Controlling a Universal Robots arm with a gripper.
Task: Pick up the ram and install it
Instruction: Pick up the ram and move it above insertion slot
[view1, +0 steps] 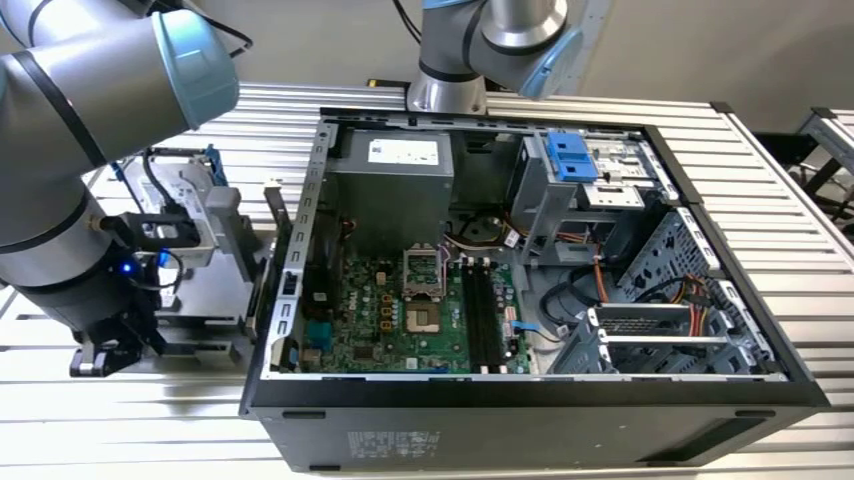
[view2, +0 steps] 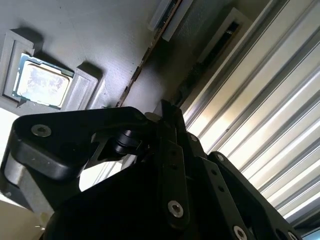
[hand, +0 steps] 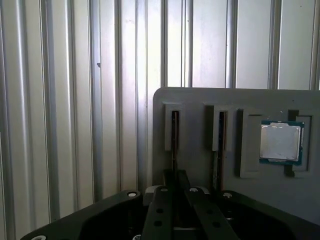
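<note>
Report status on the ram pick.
Gripper at the gray holder, lined up on the ram. Ram on edge in its slot. Second stick alongside, apart.

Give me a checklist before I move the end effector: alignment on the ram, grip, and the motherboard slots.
1. End effector lined up with the ram in the first wrist view: ok.
2. Ram lifted out of the gray holder: not ok, it stands in its slot.
3. Grip on the ram: cannot tell.
4. CPU in the same holder lies apart from the end effector: ok.
5. Black motherboard slots look free of sticks in the exterior view: ok.
6. Computer case open, motherboard exposed: ok.
</note>
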